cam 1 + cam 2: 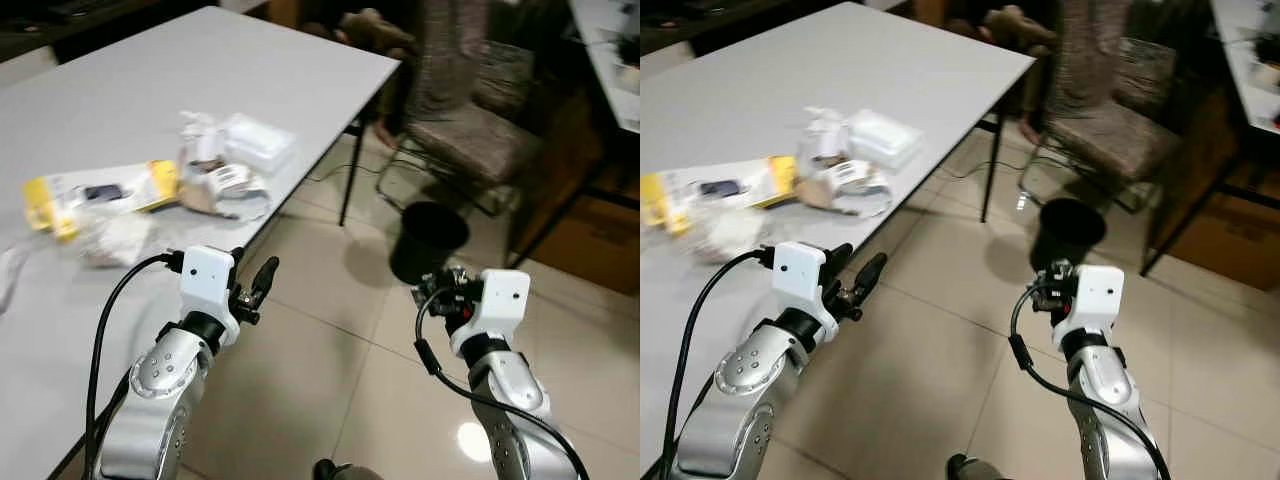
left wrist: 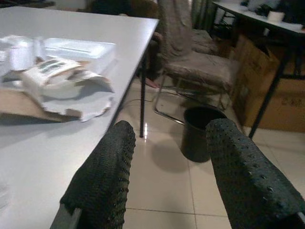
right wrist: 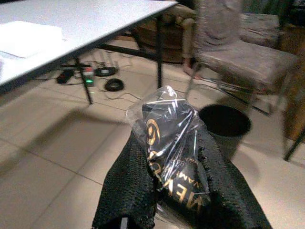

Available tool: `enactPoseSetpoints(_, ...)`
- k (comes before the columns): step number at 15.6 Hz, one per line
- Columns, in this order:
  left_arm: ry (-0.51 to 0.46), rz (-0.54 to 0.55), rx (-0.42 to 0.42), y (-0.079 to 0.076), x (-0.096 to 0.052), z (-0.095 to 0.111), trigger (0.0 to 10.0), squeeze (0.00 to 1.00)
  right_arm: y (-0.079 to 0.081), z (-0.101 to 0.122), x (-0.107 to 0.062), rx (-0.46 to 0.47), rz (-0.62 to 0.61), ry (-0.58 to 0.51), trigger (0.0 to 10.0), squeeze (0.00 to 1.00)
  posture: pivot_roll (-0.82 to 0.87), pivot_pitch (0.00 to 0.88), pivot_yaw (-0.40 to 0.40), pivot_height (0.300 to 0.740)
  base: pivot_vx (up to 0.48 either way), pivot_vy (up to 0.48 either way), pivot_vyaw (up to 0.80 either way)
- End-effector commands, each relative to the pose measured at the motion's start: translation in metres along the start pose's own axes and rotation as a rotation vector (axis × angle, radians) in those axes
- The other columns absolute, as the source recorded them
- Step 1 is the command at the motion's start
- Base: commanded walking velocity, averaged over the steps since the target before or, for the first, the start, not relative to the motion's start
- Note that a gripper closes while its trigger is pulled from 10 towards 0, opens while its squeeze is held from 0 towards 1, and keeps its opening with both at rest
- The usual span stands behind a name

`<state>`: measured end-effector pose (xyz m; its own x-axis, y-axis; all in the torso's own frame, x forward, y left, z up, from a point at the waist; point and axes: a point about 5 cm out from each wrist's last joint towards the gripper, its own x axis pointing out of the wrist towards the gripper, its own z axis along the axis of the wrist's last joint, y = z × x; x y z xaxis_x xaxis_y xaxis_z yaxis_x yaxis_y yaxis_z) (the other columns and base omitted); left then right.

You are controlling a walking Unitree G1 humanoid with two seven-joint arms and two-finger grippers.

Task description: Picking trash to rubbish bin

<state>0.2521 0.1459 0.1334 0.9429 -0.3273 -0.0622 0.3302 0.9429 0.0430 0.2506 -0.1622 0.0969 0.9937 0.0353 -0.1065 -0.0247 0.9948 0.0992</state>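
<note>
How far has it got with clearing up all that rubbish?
Partway, by the look of it. The right gripper is shut on a black plastic wrapper, held above the floor short of the black bin. Whether the bin already holds anything cannot be told. The left gripper is open and empty at the table edge. A pile of wrappers and packaging plus a yellow packet still wait there.

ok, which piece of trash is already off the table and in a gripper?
The black-and-gold plastic wrapper, pinched in the right gripper over the floor near the black bin. The yellow package and white box lie on the table.
</note>
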Motion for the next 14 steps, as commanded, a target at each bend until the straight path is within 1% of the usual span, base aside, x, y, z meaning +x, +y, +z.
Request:
enactPoseSetpoints(1, 0.039, -0.014, -0.002, -0.003, -0.002, -0.009, 10.0, 0.0, -0.007, 0.001, 0.0, -0.016, -0.03, -0.009, 10.0, 0.0, -0.04, 0.035, -0.044, 0.74, 0.0, 0.0, -0.8)
enactPoseSetpoints(2, 0.05, -0.015, -0.011, -0.003, -0.003, -0.013, 10.0, 0.0, -0.006, 0.002, 0.001, -0.019, -0.031, -0.01, 10.0, 0.0, -0.05, 0.036, -0.042, 0.74, 0.0, 0.0, -0.8)
enactPoseSetpoints(3, 0.049, 0.001, 0.026, -0.002, -0.003, -0.015, 10.0, 0.0, -0.006, 0.002, 0.002, -0.021, -0.033, -0.009, 10.0, 0.0, -0.04, 0.035, -0.042, 0.74, 0.0, 0.0, -0.8)
enactPoseSetpoints(5, 0.023, 0.011, 0.053, -0.001, -0.001, -0.013, 10.0, 0.0, -0.005, 0.001, 0.004, -0.02, -0.032, -0.004, 10.0, 0.0, -0.04, 0.036, -0.045, 0.74, 0.0, 0.0, -0.8)
enactPoseSetpoints(6, 0.011, 0.023, 0.08, 0.0, 0.0, -0.011, 10.0, 0.0, -0.003, -0.001, 0.005, -0.021, -0.022, 0.002, 10.0, 0.0, -0.04, 0.039, -0.044, 0.74, 0.0, 0.0, -0.8)
enactPoseSetpoints(7, 0.005, 0.007, 0.092, -0.002, 0.001, -0.01, 10.0, 0.0, 0.0, -0.002, 0.005, -0.016, -0.008, 0.007, 10.0, 0.0, -0.03, 0.042, -0.046, 0.74, 0.0, 0.0, -0.8)
enactPoseSetpoints(9, 0.001, -0.028, 0.081, -0.004, 0.0, -0.009, 10.0, 0.0, 0.004, -0.005, 0.004, -0.012, 0.0, 0.022, 10.0, 0.0, -0.03, 0.045, -0.043, 0.74, 0.0, 0.0, -0.8)
enactPoseSetpoints(13, -0.007, -0.031, 0.074, -0.006, 0.001, -0.009, 10.0, 0.0, 0.006, -0.005, 0.004, -0.01, 0.005, 0.025, 10.0, 0.0, -0.04, 0.042, -0.036, 0.74, 0.0, 0.0, -0.8)
enactPoseSetpoints(14, -0.011, -0.033, 0.058, -0.007, 0.001, -0.009, 10.0, 0.0, 0.005, -0.005, 0.004, -0.01, 0.002, 0.025, 10.0, 0.0, -0.04, 0.043, -0.034, 0.74, 0.0, 0.0, -0.8)
